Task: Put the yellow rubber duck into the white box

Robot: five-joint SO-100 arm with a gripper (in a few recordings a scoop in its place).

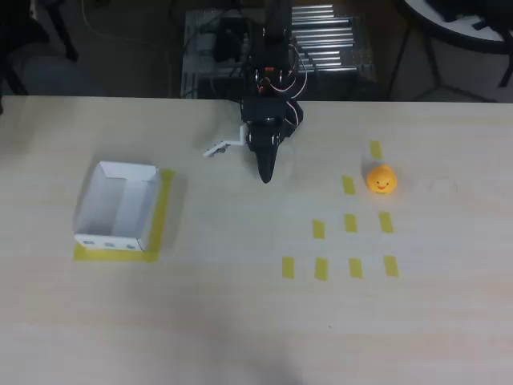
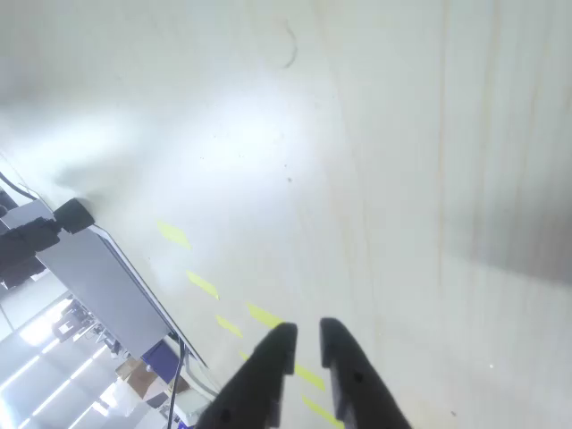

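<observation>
The yellow rubber duck (image 1: 381, 179) sits on the counter (image 1: 240, 321) among yellow tape strips (image 1: 351, 223), right side of the overhead view. The white box (image 1: 117, 207) lies far left. The pincer (image 1: 265, 170) hangs between them, its tips almost together and empty.

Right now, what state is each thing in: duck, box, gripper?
duck: upright on the table, face showing, among yellow tape strips, untouched.
box: open top, nothing inside, sitting on a yellow tape outline at the left of the overhead view.
gripper: holds nothing, fingers nearly together with a narrow gap in the wrist view, well apart from duck and box.
</observation>
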